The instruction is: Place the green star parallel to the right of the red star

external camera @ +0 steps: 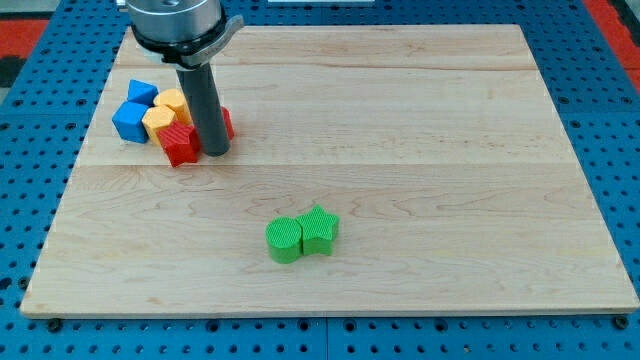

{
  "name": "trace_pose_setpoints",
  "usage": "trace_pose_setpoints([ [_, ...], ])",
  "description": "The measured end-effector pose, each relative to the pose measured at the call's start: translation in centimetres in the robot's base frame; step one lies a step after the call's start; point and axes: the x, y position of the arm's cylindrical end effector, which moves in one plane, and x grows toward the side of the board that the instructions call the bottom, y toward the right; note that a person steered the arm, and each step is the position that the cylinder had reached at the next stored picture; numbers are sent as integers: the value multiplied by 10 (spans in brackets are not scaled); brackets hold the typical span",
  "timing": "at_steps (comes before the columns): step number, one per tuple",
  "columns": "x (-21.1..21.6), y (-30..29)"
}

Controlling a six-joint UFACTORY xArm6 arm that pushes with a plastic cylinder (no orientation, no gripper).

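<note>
The green star (pixel 321 229) lies low in the middle of the board, touching a green round block (pixel 284 240) on its left. The red star (pixel 180 143) lies at the upper left, at the front of a cluster of blocks. My tip (pixel 216 150) rests on the board just right of the red star, close to or touching it. Another red block (pixel 227 123) shows partly behind the rod. The green star is well down and to the right of my tip.
The upper-left cluster also holds two blue blocks (pixel 129 120) (pixel 142 92) and two yellow blocks (pixel 158 121) (pixel 172 101). The wooden board (pixel 420 150) lies on a blue perforated table.
</note>
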Motion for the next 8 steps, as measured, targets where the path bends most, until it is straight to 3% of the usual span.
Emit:
trace_pose_setpoints([
  [1,5,7],
  [2,43,-12],
  [3,36,-63],
  [4,12,-56],
  [8,14,-41],
])
